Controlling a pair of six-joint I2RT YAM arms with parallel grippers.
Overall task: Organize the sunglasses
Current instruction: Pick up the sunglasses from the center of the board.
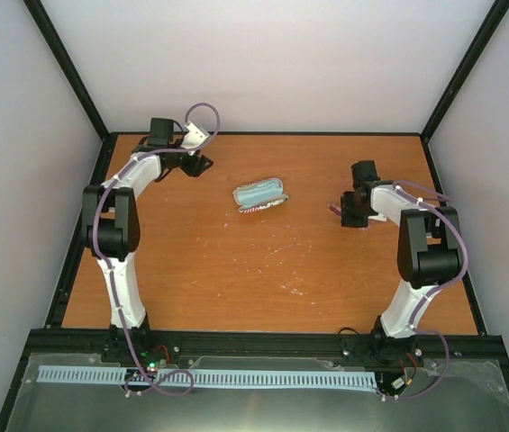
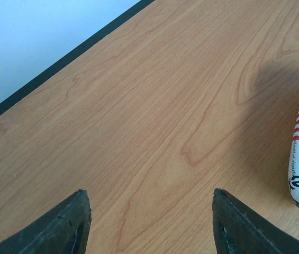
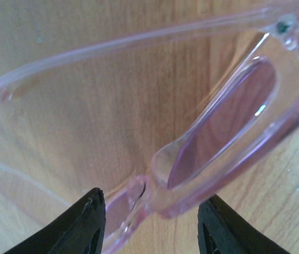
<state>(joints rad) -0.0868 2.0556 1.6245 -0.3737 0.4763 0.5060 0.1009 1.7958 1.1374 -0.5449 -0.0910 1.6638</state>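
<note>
Right fingers (image 3: 85, 225) flank pink sunglasses (image 3: 218, 132) on scuffed orange table (image 1: 236, 279); pale walls (image 1: 281, 63) surround.

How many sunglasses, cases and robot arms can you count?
Sunglasses: 1
Case: 1
Robot arms: 2, the left arm and the right arm
Total: 4
</note>
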